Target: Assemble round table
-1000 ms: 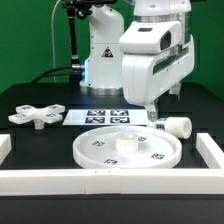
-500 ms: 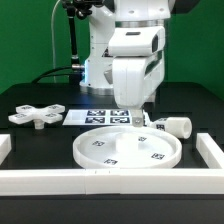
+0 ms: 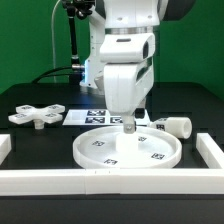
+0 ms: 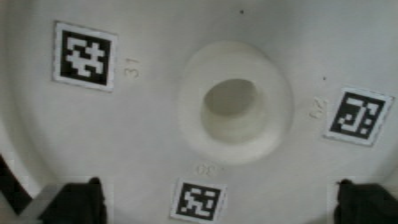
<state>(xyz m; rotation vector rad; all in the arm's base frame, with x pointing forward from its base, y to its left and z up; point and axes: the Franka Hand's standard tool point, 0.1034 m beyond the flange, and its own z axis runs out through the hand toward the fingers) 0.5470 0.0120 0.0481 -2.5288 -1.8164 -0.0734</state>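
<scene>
The wide white round disc (image 3: 128, 148) lies flat on the black table, with tags on its face and a raised centre hub (image 4: 238, 103). My gripper (image 3: 127, 127) hangs right above the hub, with open, empty fingers (image 4: 77, 200) spread either side of a tag. The short cylindrical post (image 3: 176, 126) lies on its side at the exterior view's right of the disc. The four-armed cross piece (image 3: 36, 116) lies at the exterior view's left.
The marker board (image 3: 108, 117) lies flat behind the disc. Long white border rails run along the front (image 3: 100, 181) and the right side (image 3: 211, 152). The arm's white base (image 3: 97, 62) stands at the back.
The gripper has moved to the exterior view's left, from above the post to over the disc's centre, and has come lower.
</scene>
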